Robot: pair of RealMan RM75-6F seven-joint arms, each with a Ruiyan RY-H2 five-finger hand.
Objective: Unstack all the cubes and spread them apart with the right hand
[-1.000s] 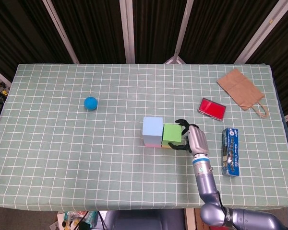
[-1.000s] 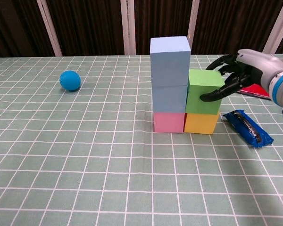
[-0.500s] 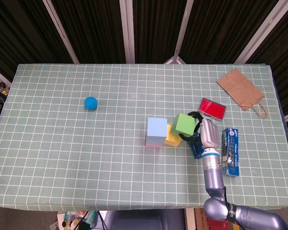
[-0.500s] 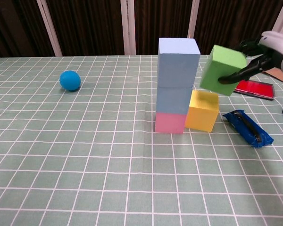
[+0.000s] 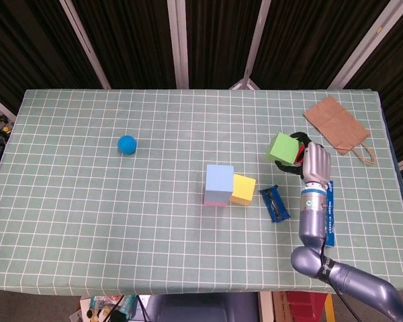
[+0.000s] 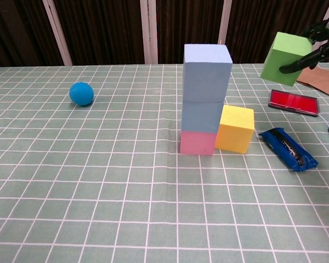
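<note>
My right hand (image 5: 314, 163) (image 6: 319, 43) holds a green cube (image 5: 282, 148) (image 6: 285, 58) in the air, tilted, over the red case at the right. Near the table's middle stands a stack: two light blue cubes (image 6: 206, 64) (image 6: 202, 114) on a pink cube (image 6: 197, 142). From above only the top blue cube (image 5: 219, 181) and a pink sliver show. A yellow cube (image 5: 242, 190) (image 6: 235, 129) sits on the cloth against the stack's right side, slightly turned. My left hand is out of both views.
A blue ball (image 5: 126, 144) (image 6: 81, 93) lies far left. A red case (image 6: 293, 102), a dark blue packet (image 5: 275, 204) (image 6: 288, 148), a blue box (image 5: 328, 213) and a brown paper bag (image 5: 338, 125) crowd the right side. Checked cloth (image 5: 107, 221) covers the table.
My right hand lifted the green cube off the yellow cube and carried it up and to the right. The yellow cube got nudged and now sits askew.
</note>
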